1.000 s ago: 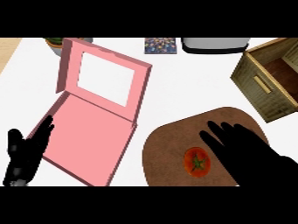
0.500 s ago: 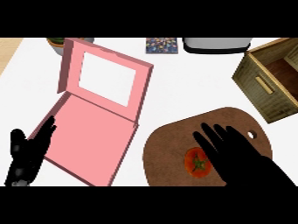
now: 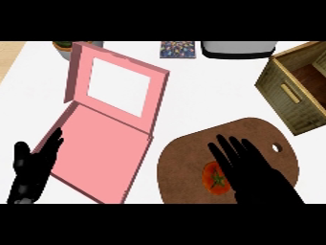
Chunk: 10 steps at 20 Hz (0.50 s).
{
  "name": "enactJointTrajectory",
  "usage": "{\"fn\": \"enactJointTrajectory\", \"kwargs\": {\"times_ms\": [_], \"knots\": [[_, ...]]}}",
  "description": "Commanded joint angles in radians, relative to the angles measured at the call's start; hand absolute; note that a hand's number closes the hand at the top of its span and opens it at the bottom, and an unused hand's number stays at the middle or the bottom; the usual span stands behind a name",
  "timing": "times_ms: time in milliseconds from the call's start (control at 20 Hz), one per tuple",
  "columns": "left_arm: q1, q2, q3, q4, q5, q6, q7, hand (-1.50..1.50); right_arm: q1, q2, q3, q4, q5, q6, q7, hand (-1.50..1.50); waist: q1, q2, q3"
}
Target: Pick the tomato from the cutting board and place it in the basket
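While the tomato [image 3: 215,178] lies on the brown cutting board [image 3: 193,153], the right hand [image 3: 254,170] is spread over the board with straight fingers, released, and covers the right edge of the tomato; I cannot tell if it touches it. Behind the board and to its right stands the wooden basket [image 3: 292,98]. Left of the board lies an open pink box [image 3: 98,143], its lid with a window raised. Left of this box the left hand [image 3: 31,172] rests, fingers straight and relaxed.

Open robot hand [image 3: 254,170] over tomato [image 3: 215,178]
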Motion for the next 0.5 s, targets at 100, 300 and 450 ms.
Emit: {"fn": "enactJointTrajectory", "kwargs": {"times_ms": [100,300,450], "knots": [[0.019,-0.037,-0.027,0.000,0.012,-0.022,0.066,0.00,0.060,0.026,-0.027,0.038,0.081,-0.017,-0.038,-1.50,0.001,0.008,-0.014],[0.053,-0.031,-0.008,0.009,0.012,-0.046,0.014,0.00,0.069,0.124,0.027,0.180,0.181,-0.080,-0.089,-1.50,0.008,0.009,-0.014],[0.066,-0.034,-0.007,0.010,0.004,-0.045,0.028,0.00,0.103,0.136,0.047,0.110,0.208,-0.057,-0.055,-1.50,0.003,0.007,-0.014]]}}
